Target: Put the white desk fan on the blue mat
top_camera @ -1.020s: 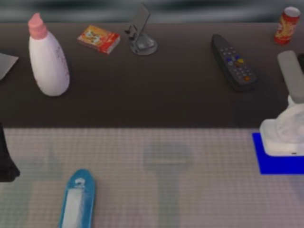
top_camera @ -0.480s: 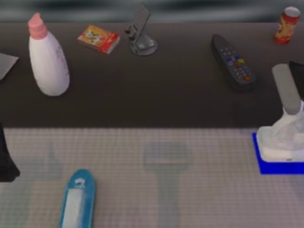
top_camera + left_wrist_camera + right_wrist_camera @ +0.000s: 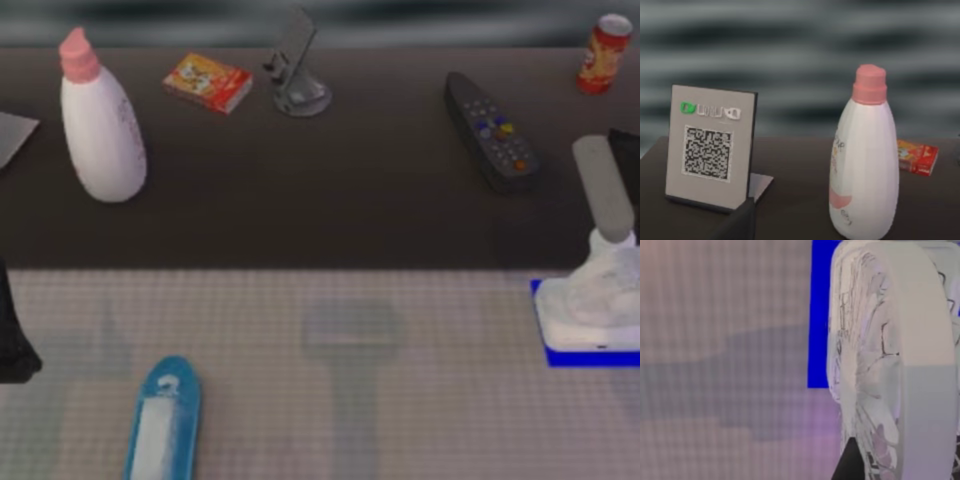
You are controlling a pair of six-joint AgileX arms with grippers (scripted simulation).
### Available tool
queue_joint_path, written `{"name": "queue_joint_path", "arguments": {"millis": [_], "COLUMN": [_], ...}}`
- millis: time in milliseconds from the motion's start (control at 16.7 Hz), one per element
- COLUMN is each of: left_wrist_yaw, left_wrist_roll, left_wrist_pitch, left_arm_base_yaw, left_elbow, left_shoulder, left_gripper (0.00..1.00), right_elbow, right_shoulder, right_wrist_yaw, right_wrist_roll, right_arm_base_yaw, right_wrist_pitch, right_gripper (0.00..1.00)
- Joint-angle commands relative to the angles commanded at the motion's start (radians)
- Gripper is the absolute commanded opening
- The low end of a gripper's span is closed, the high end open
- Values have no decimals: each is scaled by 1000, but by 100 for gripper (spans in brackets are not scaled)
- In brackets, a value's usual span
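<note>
The white desk fan point(image 3: 590, 310) stands on the blue mat point(image 3: 590, 358) at the table's right edge, its square base covering most of the mat. My right gripper point(image 3: 615, 235) reaches down from above and is shut on the fan's round head. The right wrist view is filled by the grilled head point(image 3: 920, 365), with a dark fingertip point(image 3: 850, 462) against it and the mat point(image 3: 819, 315) behind. My left gripper point(image 3: 15, 335) is parked at the left edge, open and holding nothing.
On the dark back strip stand a white bottle with a pink cap point(image 3: 100, 125), a small red box point(image 3: 208, 82), a phone stand point(image 3: 298, 75), a remote point(image 3: 492, 132) and a red can point(image 3: 604, 52). A light-blue skateboard point(image 3: 162, 420) lies front left. A QR sign point(image 3: 710, 145) stands far left.
My right gripper came down with the fan. The fan's base sank onto the blue mat and now covers more of it. The left arm stayed still.
</note>
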Motion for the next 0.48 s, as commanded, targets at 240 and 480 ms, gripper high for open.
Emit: {"name": "queue_joint_path", "arguments": {"millis": [240,480], "left_wrist_yaw": [0,0], "left_wrist_roll": [0,0], "left_wrist_pitch": [0,0], "left_arm_base_yaw": [0,0], "left_elbow": [0,0], "left_shoulder": [0,0], "left_gripper": [100,100], "right_elbow": [0,0], "right_shoulder": [0,0], "right_wrist_yaw": [0,0], "right_wrist_roll": [0,0], "right_arm_base_yaw": [0,0], "right_wrist_pitch": [0,0], "right_gripper": [90,100]}}
